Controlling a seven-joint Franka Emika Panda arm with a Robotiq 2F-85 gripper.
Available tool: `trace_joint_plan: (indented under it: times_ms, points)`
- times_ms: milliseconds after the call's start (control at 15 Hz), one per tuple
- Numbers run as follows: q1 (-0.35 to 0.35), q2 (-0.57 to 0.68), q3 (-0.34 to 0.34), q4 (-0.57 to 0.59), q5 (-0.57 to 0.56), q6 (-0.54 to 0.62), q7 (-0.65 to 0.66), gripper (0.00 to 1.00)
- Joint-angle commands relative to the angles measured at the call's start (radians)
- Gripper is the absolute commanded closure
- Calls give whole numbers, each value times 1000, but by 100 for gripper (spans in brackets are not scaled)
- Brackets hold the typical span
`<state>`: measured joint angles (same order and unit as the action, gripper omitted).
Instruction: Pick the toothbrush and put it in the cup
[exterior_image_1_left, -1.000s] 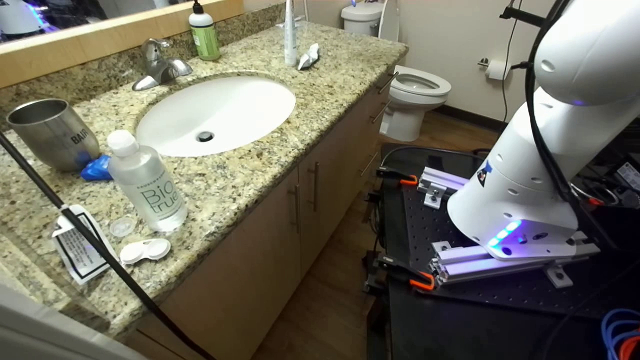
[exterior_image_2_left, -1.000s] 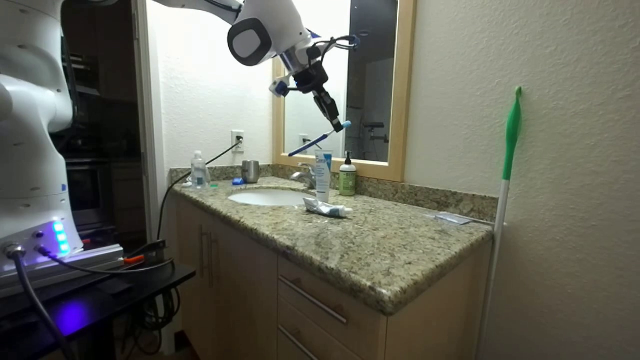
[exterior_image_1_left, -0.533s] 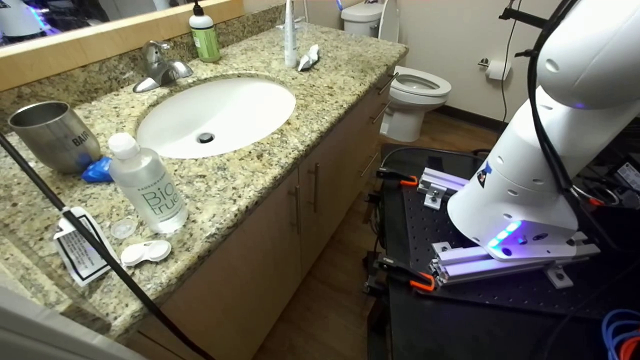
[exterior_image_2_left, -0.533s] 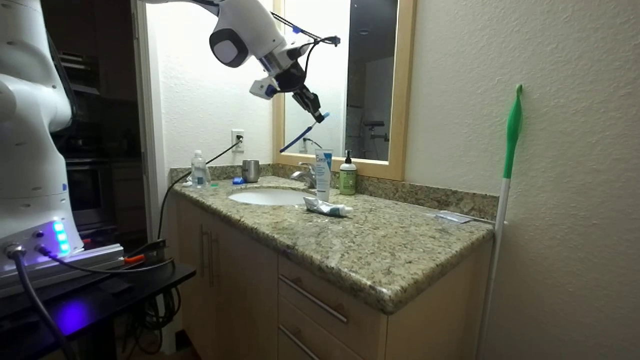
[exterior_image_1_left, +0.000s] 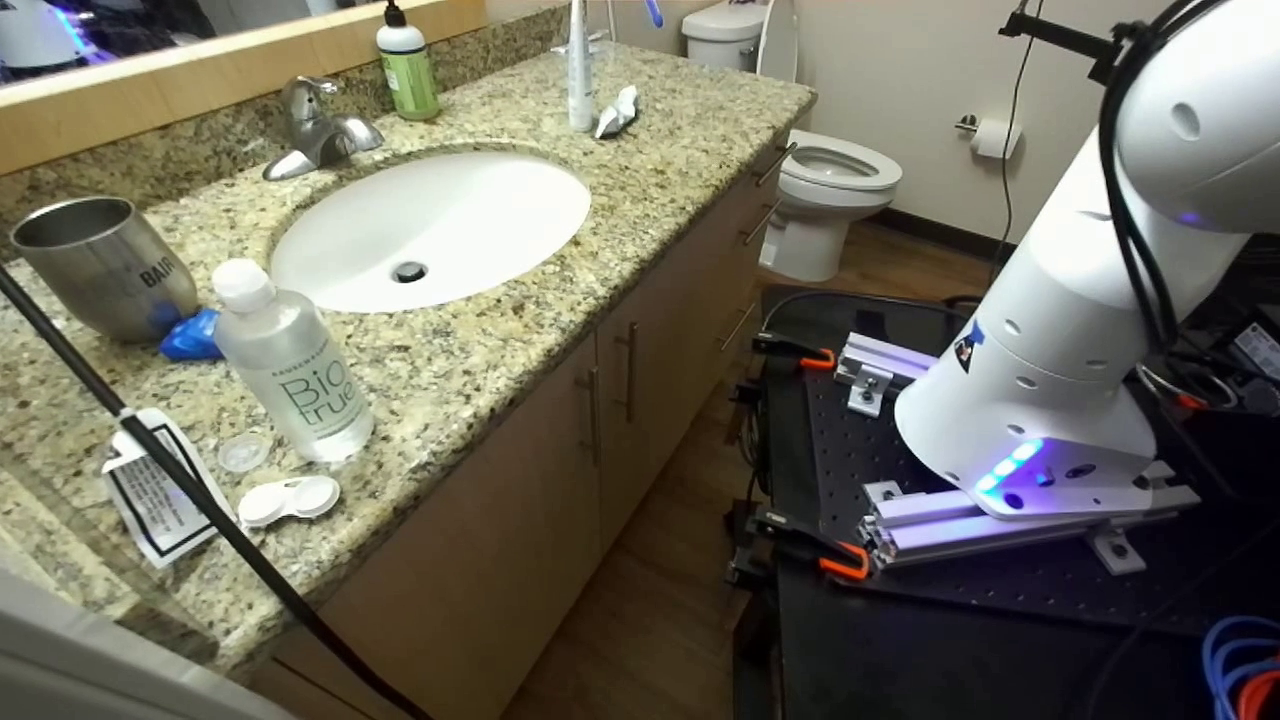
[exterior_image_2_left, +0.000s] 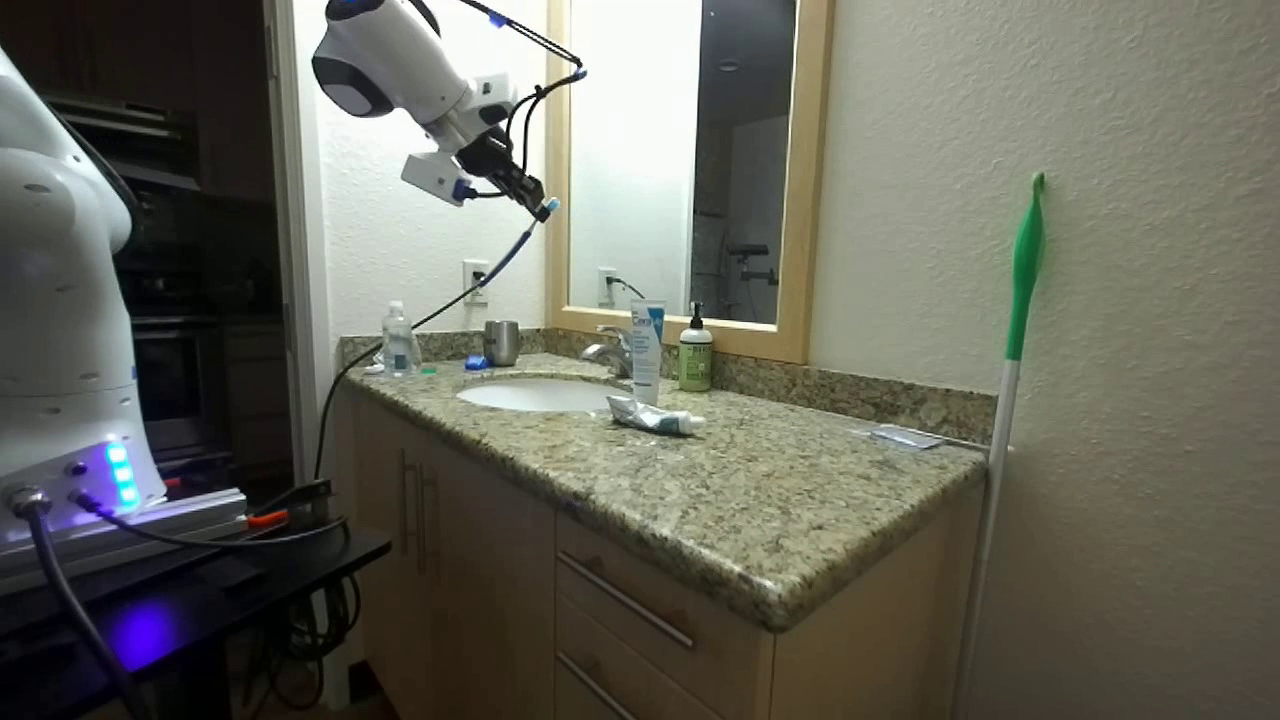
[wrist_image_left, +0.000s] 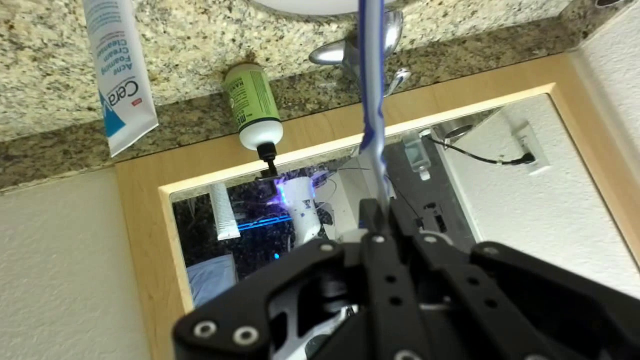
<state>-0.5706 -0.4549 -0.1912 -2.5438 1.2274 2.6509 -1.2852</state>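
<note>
The cup (exterior_image_1_left: 112, 275) is a dark grey shiny metal tumbler standing upright on the counter. It also shows in an exterior view (exterior_image_2_left: 501, 343) behind the sink. My gripper (exterior_image_2_left: 543, 210) is shut on the blue and white toothbrush (exterior_image_2_left: 507, 260) near its light blue head, high above the counter. The handle slants down toward the cup's side, with its end well above the cup and apart from it. In the wrist view the fingertips (wrist_image_left: 382, 207) pinch the toothbrush (wrist_image_left: 372, 75), whose handle runs up out of frame. Only its blue tip (exterior_image_1_left: 654, 12) shows in an exterior view.
A clear bottle (exterior_image_1_left: 300, 380) and a blue item (exterior_image_1_left: 193, 337) stand by the cup. A black cable (exterior_image_1_left: 180, 470) crosses there. The faucet (exterior_image_1_left: 318, 130), upright white tube (exterior_image_2_left: 646, 350), soap bottle (exterior_image_2_left: 695, 350), toothpaste tube (exterior_image_2_left: 650, 413) and mirror (wrist_image_left: 142, 240) are nearby.
My gripper has moved left and slightly up in an exterior view, carrying the toothbrush from above the white tube toward the cup's side. The toothbrush slants more steeply. The counter objects have not moved.
</note>
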Motion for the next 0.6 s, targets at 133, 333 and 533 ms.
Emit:
trace_joint_plan:
  times_ms: [133,333,533]
  points:
    - [44,-22,-24,-22,56,2,-67,99]
    - [159,-173,22,-140,261,6,-236,99]
    - [260,-267,102,-187,435,9,-361,99]
